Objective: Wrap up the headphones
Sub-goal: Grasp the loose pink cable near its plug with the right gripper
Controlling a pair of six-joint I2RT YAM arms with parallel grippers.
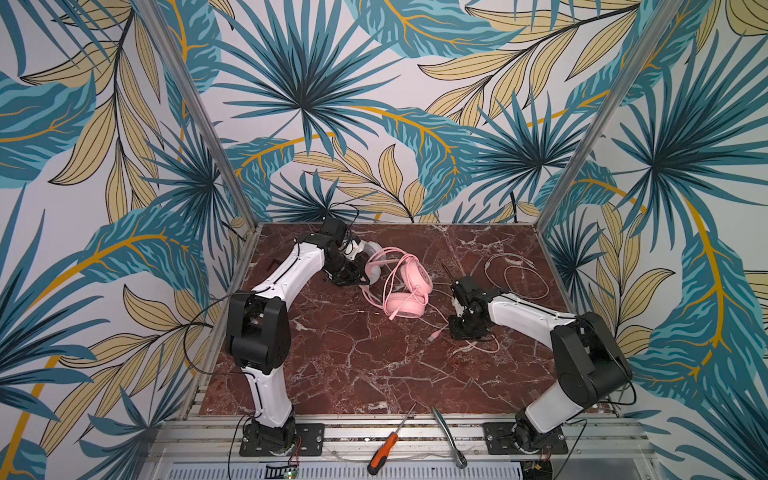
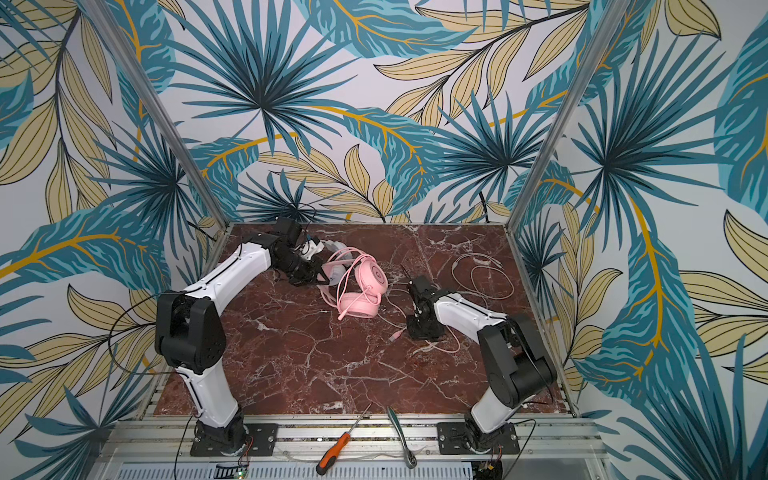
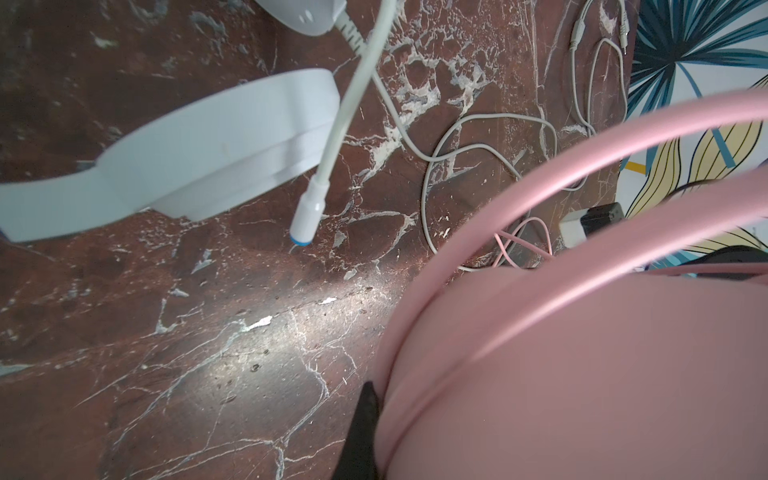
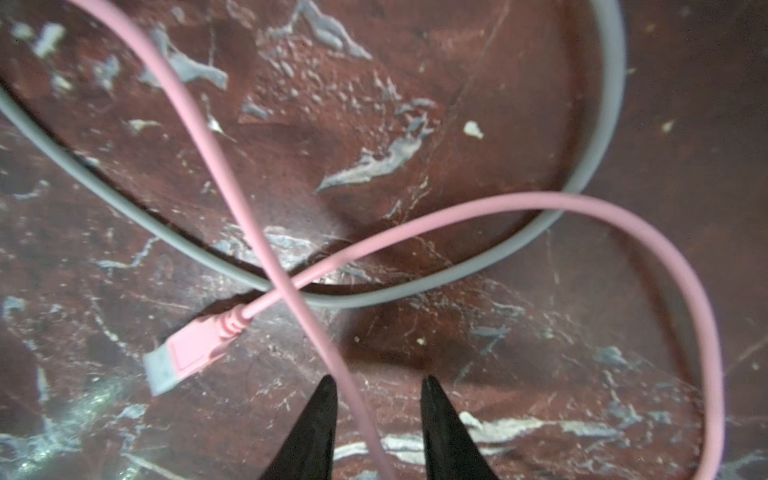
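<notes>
Marble bench [image 1: 374,374]: my left pincer [image 1: 360,277] clamps pink headset [image 1: 405,305]; right pincer [image 4: 378,380] part-open, straddling pink cable [image 4: 519,197].

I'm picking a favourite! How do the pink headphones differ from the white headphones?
The pink headphones are pink; the white headphones are white. In both top views the pink headphones show plainly, while the white headphones are mostly hidden behind the left gripper. Each trails a thin cable: pink cable, white cable.
</notes>
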